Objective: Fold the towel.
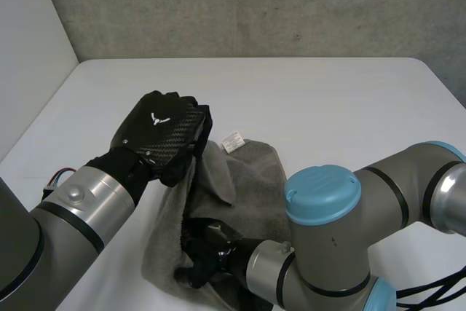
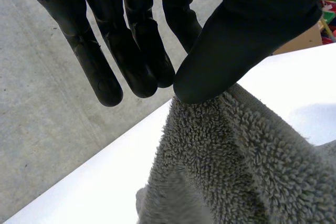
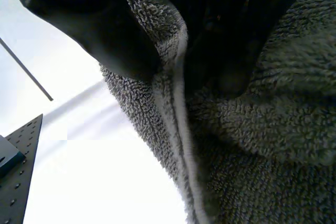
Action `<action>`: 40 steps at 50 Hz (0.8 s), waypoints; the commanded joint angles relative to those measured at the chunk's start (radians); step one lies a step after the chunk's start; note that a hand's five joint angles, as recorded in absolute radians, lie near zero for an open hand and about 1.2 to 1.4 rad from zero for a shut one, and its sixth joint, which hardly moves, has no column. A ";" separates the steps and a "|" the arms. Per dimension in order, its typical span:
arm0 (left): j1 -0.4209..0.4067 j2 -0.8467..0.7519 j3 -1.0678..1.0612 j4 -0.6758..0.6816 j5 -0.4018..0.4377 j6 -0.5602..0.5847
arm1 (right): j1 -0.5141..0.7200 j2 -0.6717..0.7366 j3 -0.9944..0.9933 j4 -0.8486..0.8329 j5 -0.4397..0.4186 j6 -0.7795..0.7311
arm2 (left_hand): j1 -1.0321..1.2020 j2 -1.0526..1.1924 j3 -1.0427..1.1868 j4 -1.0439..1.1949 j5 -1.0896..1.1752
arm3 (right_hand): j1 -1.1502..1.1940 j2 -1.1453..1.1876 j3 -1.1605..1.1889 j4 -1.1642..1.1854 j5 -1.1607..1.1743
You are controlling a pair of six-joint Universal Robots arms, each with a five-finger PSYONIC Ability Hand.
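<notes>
The grey towel (image 1: 251, 180) lies rumpled at the lower centre of the head view, on the white tabletop (image 1: 328, 100). At centre left, the left hand (image 1: 164, 132) pinches a raised edge under its thumb, apparently to lift and spread the towel. At the bottom, the right hand (image 1: 207, 249) clamps the near hem, likely to lift it too.

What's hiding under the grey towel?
The white table shows around the towel. Whatever lies beneath is covered. The right hand grips its near edge; the left hand holds another edge up.
</notes>
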 commanded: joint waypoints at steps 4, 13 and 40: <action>0.086 -0.006 -0.016 0.003 -0.036 0.005 | -0.129 -0.108 0.041 0.023 0.043 -0.053 | 0.200 0.180 0.180 0.178 0.196 | 0.073 0.087 0.071 0.067 0.054; 0.126 -0.072 -0.060 0.006 -0.027 0.011 | -0.300 -0.274 0.047 0.251 0.102 -0.734 | 0.200 0.180 0.180 0.178 0.196 | 0.073 0.087 0.071 0.067 0.054; 0.045 -0.287 0.813 0.128 -0.220 -0.097 | -0.258 -0.303 -0.593 -0.193 0.511 -1.008 | 0.200 0.180 0.180 0.178 0.196 | 0.073 0.087 0.071 0.067 0.054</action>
